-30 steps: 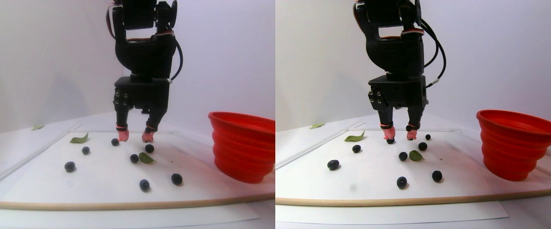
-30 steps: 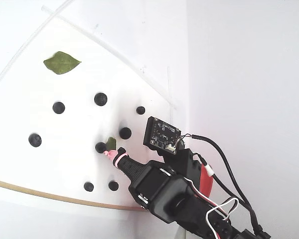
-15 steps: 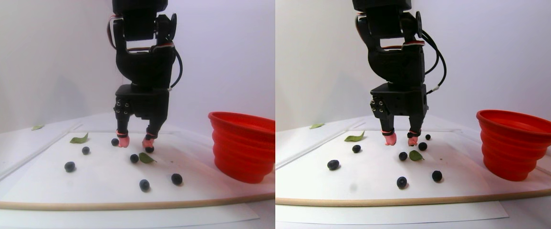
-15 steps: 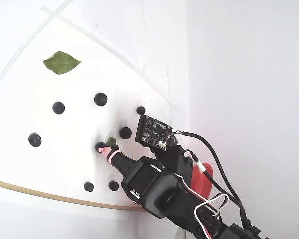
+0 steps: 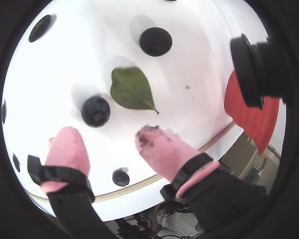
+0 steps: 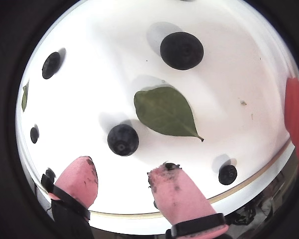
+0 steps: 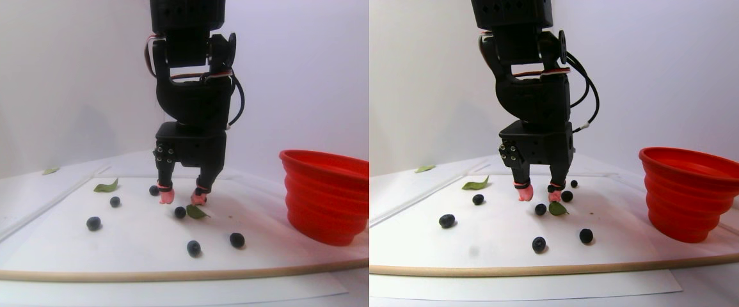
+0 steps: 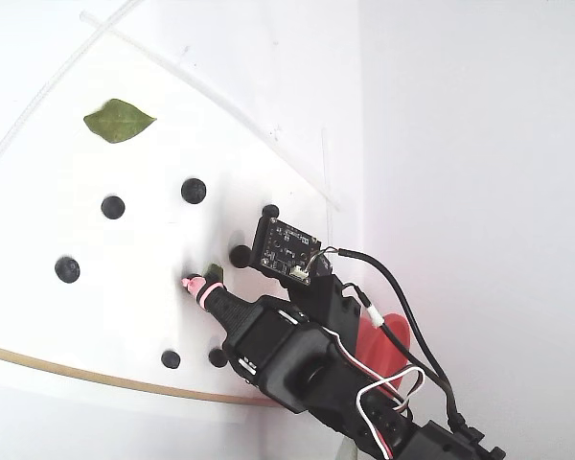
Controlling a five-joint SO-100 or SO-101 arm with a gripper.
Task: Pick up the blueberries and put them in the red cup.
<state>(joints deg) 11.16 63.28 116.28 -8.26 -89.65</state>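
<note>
The black two-finger gripper (image 6: 124,181) is seen low over the white worktop (image 6: 229,74), its pink-tipped fingers (image 6: 79,179) spread apart and empty. In a wrist view, one of the small round dark blueberries (image 6: 122,140) lies just above the gap between the fingertips, near the centre of the frame, beside a flat green leaf (image 6: 164,112). The ribbed red plastic cup (image 7: 324,195) stands well apart, at the right of the stereo pair's left half.

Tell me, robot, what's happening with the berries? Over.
Gripper open, empty, low over one blueberry. Red cup waiting. Leaf beside that berry.
</note>
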